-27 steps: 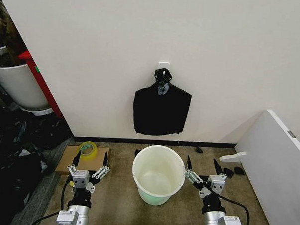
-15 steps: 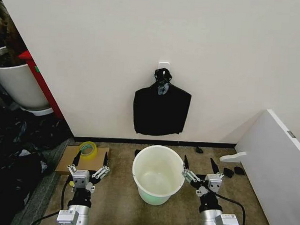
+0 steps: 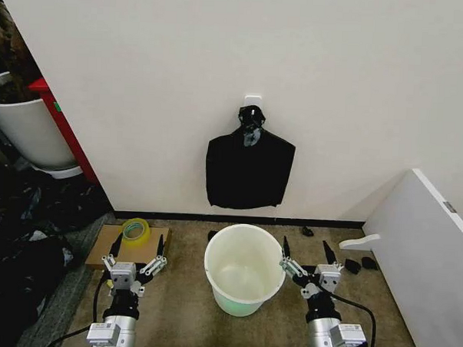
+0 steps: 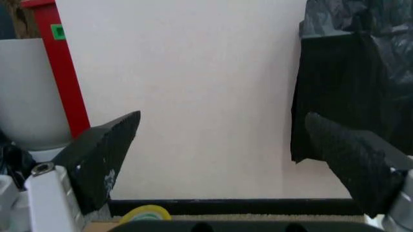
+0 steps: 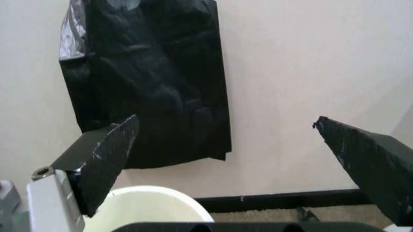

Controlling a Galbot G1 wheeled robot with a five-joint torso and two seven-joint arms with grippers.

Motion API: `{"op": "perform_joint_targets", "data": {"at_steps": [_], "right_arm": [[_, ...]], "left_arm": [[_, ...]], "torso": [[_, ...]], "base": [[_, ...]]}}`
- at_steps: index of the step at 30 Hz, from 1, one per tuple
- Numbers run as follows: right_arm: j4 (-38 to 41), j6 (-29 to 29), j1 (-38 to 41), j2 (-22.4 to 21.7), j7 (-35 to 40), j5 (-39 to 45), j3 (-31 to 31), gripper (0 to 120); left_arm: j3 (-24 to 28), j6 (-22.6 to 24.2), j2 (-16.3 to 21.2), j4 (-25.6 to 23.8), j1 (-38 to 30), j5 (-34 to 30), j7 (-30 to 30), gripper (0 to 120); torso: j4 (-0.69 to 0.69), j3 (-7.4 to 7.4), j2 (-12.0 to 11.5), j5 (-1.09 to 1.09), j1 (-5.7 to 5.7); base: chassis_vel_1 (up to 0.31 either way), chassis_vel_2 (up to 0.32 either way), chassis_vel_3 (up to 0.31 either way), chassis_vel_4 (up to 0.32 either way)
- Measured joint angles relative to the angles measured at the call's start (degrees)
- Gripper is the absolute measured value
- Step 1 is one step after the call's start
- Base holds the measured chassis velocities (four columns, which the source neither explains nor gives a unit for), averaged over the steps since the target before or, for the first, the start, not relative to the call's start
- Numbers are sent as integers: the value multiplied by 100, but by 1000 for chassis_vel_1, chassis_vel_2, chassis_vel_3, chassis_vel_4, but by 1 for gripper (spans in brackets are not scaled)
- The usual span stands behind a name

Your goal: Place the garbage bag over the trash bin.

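We see the trash bin (image 3: pixel 244 269), a round white bucket, standing on the brown carpet (image 3: pixel 181 317) close to the wall (image 3: pixel 221 58), between our two arms. It is upright, its inside bare, with no liner over its rim. Its rim also shows at the lower edge of the right wrist view (image 5: pixel 152 209).

The black bags (image 3: pixel 248 172) hang flat against the wall from a white hook (image 3: pixel 253 101), knotted at the top, directly above and behind the bin and well clear of it. We cannot tell one garbage bag from the rest of the bunch. The same black film shows in the left wrist view (image 4: pixel 351 82) and in the right wrist view (image 5: pixel 148 82).

Our left gripper (image 3: pixel 137 245) hovers low to the left of the bin, fingers spread wide and holding nothing. Just beyond it a yellow roll of tape (image 3: pixel 135 230) lies on a flat piece of cardboard (image 3: pixel 105 246).

Our right gripper (image 3: pixel 306 250) hovers just beside the bin's right side, its fingers also spread apart and empty. A white board (image 3: pixel 428 251) leans at the right, and a larger white tub (image 3: pixel 26 130) stands at the far left beside a red post (image 3: pixel 63 128).
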Motion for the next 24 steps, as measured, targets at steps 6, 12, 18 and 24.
{"op": "perform_joint_targets", "data": {"at_steps": [6,12,18,24], "right_arm": [[57,-660,715,-167,-269,2302,-230,100],[-35,-1566,1528,-97,-428,5103,291,100],[-423,-2126,2375,-30,-460,6485,408,100],[-1195,-2482,3525,124,-519,7074,205,100]], "left_arm": [[-62,34,62,-4,-42,-112,-13,100],[54,190,360,112,-310,-380,-16,100],[-53,191,331,94,-201,-411,-19,100],[-146,227,250,29,-130,-384,-33,100]], "torso": [[2,0,0,1,0],[-3,0,0,-1,0],[2,1,0,0,0],[2,0,-1,0,0]], "base": [[0,0,0,0],[0,0,0,0],[0,0,0,0],[0,0,0,0]]}}
